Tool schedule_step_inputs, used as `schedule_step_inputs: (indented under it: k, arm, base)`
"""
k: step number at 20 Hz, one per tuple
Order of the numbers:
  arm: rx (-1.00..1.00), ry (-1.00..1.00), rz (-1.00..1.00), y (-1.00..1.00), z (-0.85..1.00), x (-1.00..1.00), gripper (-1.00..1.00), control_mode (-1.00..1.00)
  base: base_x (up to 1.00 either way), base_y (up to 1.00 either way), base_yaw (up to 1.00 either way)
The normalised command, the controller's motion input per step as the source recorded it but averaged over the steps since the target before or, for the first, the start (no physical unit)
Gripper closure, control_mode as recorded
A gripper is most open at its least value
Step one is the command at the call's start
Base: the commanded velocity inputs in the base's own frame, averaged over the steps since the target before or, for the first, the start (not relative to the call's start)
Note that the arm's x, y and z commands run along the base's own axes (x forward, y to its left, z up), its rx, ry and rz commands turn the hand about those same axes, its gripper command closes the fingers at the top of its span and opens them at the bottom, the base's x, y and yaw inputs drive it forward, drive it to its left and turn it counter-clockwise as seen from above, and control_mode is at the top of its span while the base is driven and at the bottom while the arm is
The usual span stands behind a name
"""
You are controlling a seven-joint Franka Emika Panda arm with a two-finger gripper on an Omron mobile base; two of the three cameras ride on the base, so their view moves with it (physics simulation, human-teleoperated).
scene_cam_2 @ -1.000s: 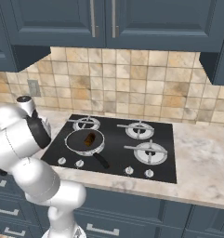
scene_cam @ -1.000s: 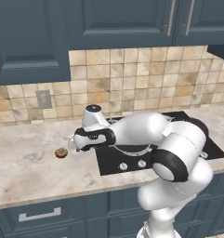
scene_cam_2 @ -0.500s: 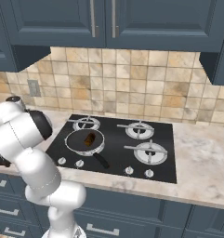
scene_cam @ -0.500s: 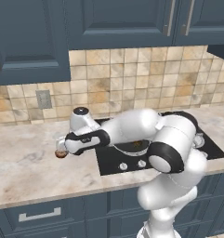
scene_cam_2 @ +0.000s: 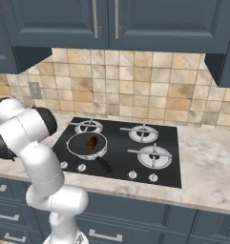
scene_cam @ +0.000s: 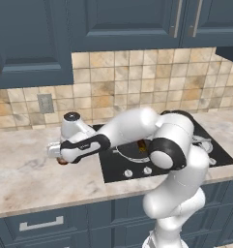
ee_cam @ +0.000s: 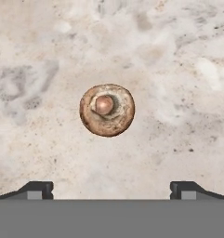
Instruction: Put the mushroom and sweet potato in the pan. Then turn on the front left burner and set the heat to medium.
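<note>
Pincer [ee_cam: 111, 189] wide open, empty, poised above mushroom [ee_cam: 107, 109] on marble counter [ee_cam: 178, 69] left of stove. Sweet potato [scene_cam_2: 91, 142] already in pan [scene_cam_2: 76, 147]. Mushroom pickup in hand: next, likely descend, straddle cap, close.

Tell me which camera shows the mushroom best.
The hand view: the mushroom lies whole on the counter, seen from straight above. In the left base view the hand hides most of it, leaving a brown sliver.

Brown mushroom [ee_cam: 107, 109] (tan-rimmed), mottled beige counter [ee_cam: 178, 69]
</note>
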Motion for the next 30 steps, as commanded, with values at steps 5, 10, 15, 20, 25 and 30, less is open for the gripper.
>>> schedule_step_inputs:
  k: [5, 10, 15, 20, 25, 30]
  arm:
    - [0.0, 0.0, -0.04, 0.23, 0.0, 0.3, -1.0, -1.0]
    - [0.0, 0.0, -0.01, 0.04, 0.0, 0.3, -1.0, -1.0]
    - [0.0, 0.0, 0.0, 0.0, 0.0, 0.11, -1.0, -1.0]
    - [0.0, 0.0, 0.0, 0.0, -0.2, 0.07, -1.0, -1.0]
    - [0.0, 0.0, 0.0, 0.0, -0.44, 0.0, -1.0, -1.0]
    - [0.0, 0.0, 0.0, 0.0, -0.31, 0.02, -1.0, -1.0]
  base:
    - [0.0, 0.0, 0.0]
    - [0.0, 0.0, 0.0]
    - [0.0, 0.0, 0.0]
    - [0.0, 0.0, 0.0]
    - [0.0, 0.0, 0.0]
    - [0.0, 0.0, 0.0]
